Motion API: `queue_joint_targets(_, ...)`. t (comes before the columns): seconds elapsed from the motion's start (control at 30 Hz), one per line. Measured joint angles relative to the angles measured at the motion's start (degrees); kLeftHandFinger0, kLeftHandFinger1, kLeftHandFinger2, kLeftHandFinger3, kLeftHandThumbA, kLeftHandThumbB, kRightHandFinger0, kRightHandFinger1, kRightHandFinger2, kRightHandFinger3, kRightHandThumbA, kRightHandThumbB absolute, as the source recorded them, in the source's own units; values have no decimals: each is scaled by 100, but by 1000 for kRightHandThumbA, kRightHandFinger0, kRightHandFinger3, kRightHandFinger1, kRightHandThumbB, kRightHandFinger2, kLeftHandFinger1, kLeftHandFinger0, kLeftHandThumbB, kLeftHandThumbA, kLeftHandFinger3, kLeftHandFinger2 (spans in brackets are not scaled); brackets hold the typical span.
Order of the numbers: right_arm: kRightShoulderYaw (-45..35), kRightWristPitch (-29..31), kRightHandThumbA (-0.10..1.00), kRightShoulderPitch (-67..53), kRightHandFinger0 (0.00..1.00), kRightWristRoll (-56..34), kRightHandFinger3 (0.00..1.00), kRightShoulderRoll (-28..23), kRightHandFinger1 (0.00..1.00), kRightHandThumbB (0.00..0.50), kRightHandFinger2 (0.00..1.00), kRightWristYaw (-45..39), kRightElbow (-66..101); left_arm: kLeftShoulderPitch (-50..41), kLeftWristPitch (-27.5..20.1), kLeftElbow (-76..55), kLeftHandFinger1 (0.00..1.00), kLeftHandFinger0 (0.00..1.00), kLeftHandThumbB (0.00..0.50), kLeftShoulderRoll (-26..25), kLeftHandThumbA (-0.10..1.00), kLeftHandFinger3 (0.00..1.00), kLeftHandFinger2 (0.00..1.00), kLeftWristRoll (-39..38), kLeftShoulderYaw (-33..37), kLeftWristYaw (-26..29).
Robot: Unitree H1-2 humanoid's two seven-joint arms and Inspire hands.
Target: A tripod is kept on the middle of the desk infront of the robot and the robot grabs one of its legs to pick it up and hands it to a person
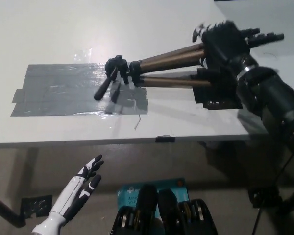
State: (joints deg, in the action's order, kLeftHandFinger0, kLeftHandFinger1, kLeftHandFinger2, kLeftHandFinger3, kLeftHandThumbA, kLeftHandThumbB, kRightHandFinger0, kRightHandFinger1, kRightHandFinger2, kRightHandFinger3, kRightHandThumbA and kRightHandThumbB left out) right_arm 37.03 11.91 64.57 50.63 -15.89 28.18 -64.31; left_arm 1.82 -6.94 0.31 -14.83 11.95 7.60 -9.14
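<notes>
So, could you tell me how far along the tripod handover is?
Done: the right robot hand is shut on the legs of the tripod. In hand: the lift; its head casts a separate shadow on the grey tape, so that end seems off the desk. Left: the handover; no person is in view. The left robot hand hangs open below the desk edge.

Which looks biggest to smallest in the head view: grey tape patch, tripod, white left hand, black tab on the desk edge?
1. grey tape patch, by area, though the tripod reaches further across
2. tripod
3. left hand, nearer the camera
4. black tab
</notes>
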Motion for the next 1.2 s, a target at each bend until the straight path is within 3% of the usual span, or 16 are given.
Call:
queue_joint_targets(0.03, -202, 85, -100, 4, 47, -49, 1000, -6, 577, 164, 903, 49, 67, 0, -6, 0, 1000, 1000, 256, -1, 1000, 1000, 1000, 1, 0, 0)
queue_joint_targets(0.07, -242, 104, -100, 5, 16, -55, 983, -10, 525, 175, 854, 54, 90, 0, -7, 0, 1000, 1000, 260, 0, 1000, 1000, 1000, 2, 0, 0)
queue_joint_targets(0.1, -412, 166, -100, 4, 1, -87, 902, -26, 410, 180, 803, 75, 164, 1, -7, 0, 1000, 1000, 259, 0, 1000, 1000, 996, 6, 0, 0)
queue_joint_targets(0.13, -505, 196, -100, 5, 0, -107, 856, -38, 364, 174, 794, 100, 220, 1, -6, 0, 1000, 1000, 263, 0, 1000, 1000, 989, 7, 0, 0)
queue_joint_targets(0.3, -940, 252, -100, 7, 0, -160, 715, -137, 242, 252, 735, 170, 688, 5, -16, 7, 1000, 1000, 204, 2, 1000, 983, 939, 5, -1, 0)
queue_joint_targets(0.37, -984, 256, -100, 7, 0, -160, 699, -153, 224, 237, 721, 188, 739, 5, -24, 14, 1000, 1000, 200, 2, 1000, 974, 929, 4, 0, 0)
queue_joint_targets(0.4, -1091, 258, -100, 7, 0, -160, 704, -210, 208, 225, 684, 218, 911, 5, -61, 36, 1000, 1000, 202, 2, 1000, 967, 918, 1, -1, 0)
queue_joint_targets(0.47, -1145, 266, -100, 7, 0, -160, 726, -259, 215, 246, 693, 249, 1025, 6, -74, 37, 1000, 1000, 216, 2, 1000, 959, 905, -2, -1, 0)
queue_joint_targets(0.6, -1317, 304, -100, 6, 0, -161, 770, -328, 207, 232, 689, 350, 1209, 9, -97, 43, 988, 1000, 208, 2, 1000, 952, 876, -4, -2, 0)
queue_joint_targets(0.97, -1381, 305, -100, 1, 0, -83, 776, -351, 219, 255, 707, 468, 1340, 0, -100, 50, 954, 1000, 197, 14, 1000, 945, 832, -5, -1, 0)
queue_joint_targets(1.1, -1369, 302, -100, -62, 0, -34, 759, -359, 219, 216, 743, 468, 1493, -55, -100, 50, 950, 998, 195, 24, 1000, 949, 844, 4, 9, 0)
queue_joint_targets(1.17, -1348, 303, -100, -125, 0, -9, 773, -358, 220, 233, 754, 466, 1545, -125, -100, 48, 950, 1000, 197, 29, 1000, 946, 837, 12, 19, 0)
queue_joint_targets(1.2, -1334, 301, -100, -172, 0, 8, 879, -357, 230, 273, 762, 463, 1570, -167, -99, 48, 948, 1000, 203, 33, 1000, 942, 833, 11, 22, 0)
